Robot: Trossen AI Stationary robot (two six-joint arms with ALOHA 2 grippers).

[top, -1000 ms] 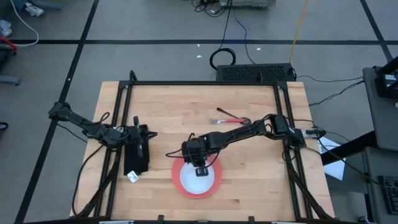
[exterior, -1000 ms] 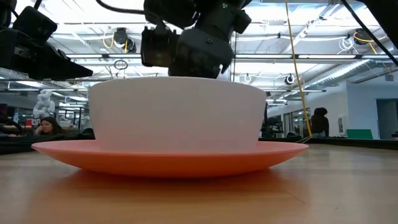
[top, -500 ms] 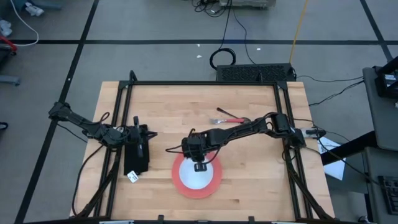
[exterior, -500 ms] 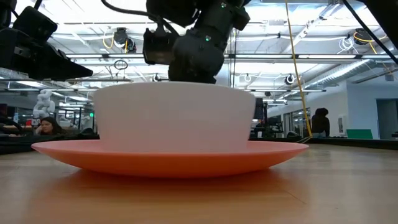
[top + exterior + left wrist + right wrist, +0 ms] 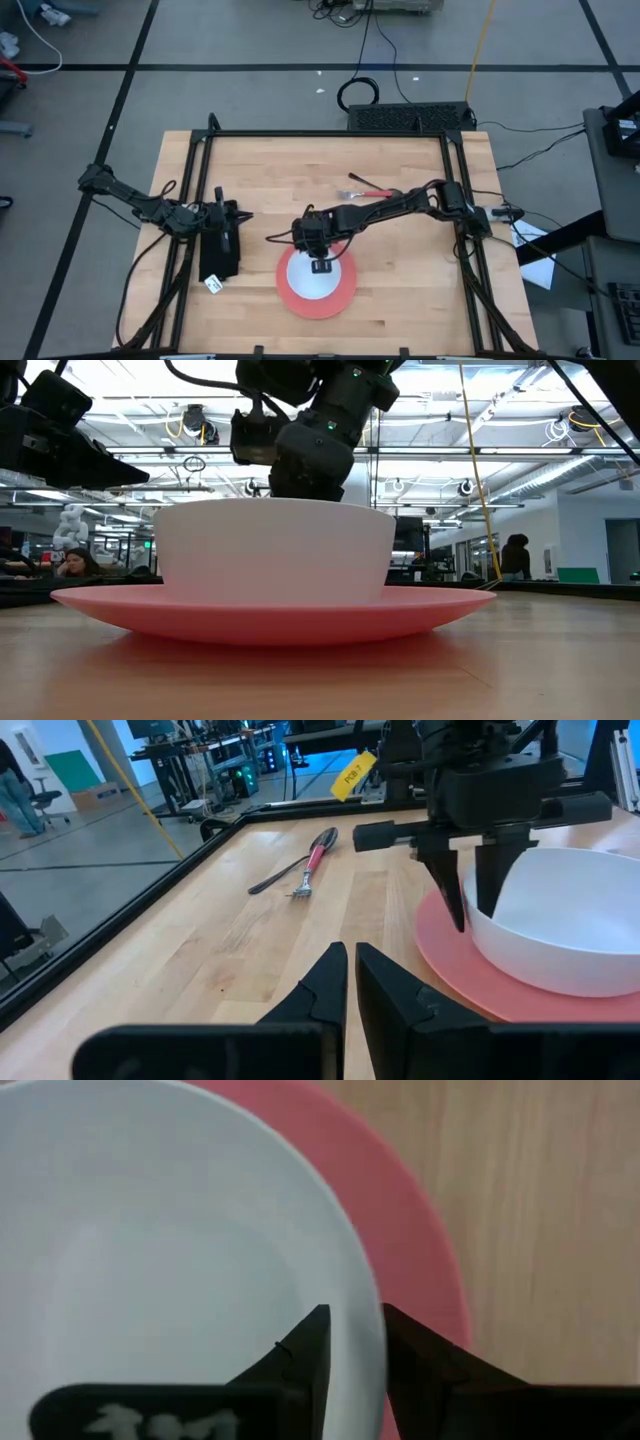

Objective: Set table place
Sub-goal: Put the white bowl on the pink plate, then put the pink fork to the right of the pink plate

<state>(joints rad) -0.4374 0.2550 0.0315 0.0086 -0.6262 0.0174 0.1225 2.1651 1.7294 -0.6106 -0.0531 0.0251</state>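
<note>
A white bowl stands by its base in a red plate on the light-wood table, near its front middle. It also shows in the low view and the left wrist view. My right gripper reaches from the right and is shut on the bowl's far rim. My left gripper is shut and empty, well above the table's left part, pointing toward the right. A red-handled fork lies flat on the table beyond the plate. My right gripper pinches the bowl's rim on its far side, one finger inside the bowl and one outside. The fingers point down from above, as the left wrist view shows. The bowl sits upright with its base on the plate.
Black frame rails run along the table's far edge and down both sides. Bare wood lies to the right of the plate and between the plate and my left gripper. A person sits far off in the room.
My right gripper has moved a little toward the table's far edge, staying shut on the bowl's rim. The bowl has slid with it across the plate toward the far side, still upright. The plate has stayed where it was.
</note>
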